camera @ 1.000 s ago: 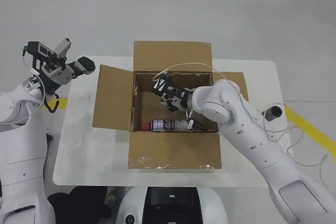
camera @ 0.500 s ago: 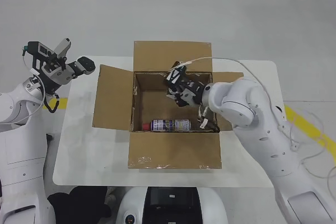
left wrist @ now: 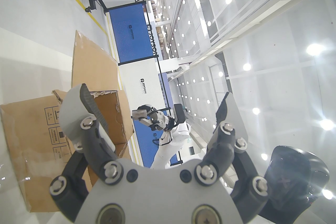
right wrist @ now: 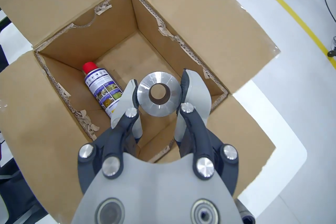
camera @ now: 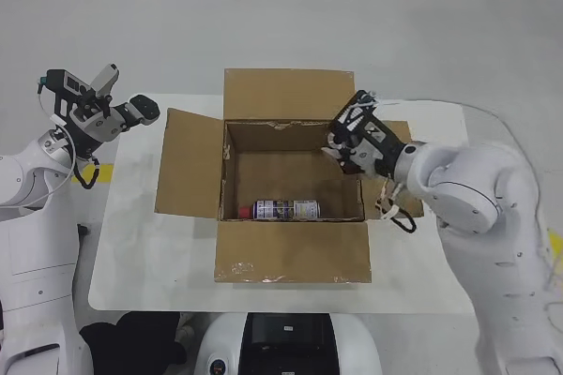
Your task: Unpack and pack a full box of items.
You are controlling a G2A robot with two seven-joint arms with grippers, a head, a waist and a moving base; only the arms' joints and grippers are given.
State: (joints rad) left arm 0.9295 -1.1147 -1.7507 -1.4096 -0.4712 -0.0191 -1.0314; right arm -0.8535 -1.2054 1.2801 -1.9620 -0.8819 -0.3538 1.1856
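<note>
The right gripper (right wrist: 159, 93) clamps a metal ring (right wrist: 160, 110), hard to make out from above, over the right wall of the box (camera: 291, 251). A spray can (camera: 285, 209) lies inside along the near wall; the left gripper (left wrist: 155, 93) gapes left of the box.

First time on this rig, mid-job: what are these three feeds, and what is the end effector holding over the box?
This is a two-armed robot at a white table. The top view looks down from above its arms; each wrist view rides on one arm, looking along its end effector. An open cardboard box stands on the table, with a spray can lying on its floor. The right end effector is shut on a shiny metal ring, held over the box. The left end effector is open and empty, raised away from the box.
</note>
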